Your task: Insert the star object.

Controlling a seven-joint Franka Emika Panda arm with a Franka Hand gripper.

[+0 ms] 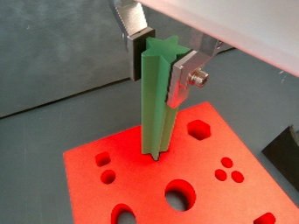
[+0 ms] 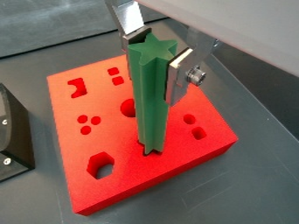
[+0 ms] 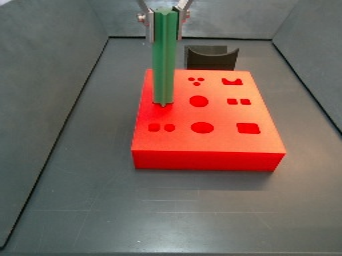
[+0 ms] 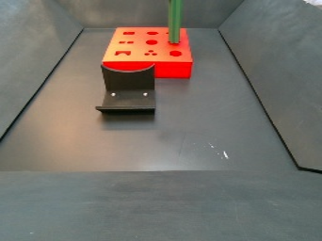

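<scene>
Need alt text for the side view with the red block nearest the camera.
The gripper holds a long bright green star-profile bar upright, its lower end at the top face of a red block with shaped holes. A dark grey curved block sits behind.

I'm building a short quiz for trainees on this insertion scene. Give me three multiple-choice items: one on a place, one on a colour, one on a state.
1. Where is the lower end of the star object?
A. At the red block's top face
B. On the grey floor
C. On the dark fixture

2. What colour is the block with the cut-out holes?
A. Blue
B. Red
C. Yellow

3. How does the gripper stand at the bar's upper end?
A. Open, apart from the bar
B. Shut on the star object
C. Shut on nothing

Answers: 1 A, both wrist views show its tip at the block's top. 2 B, plainly red in both side views. 3 B, the silver fingers clamp the bar.
</scene>
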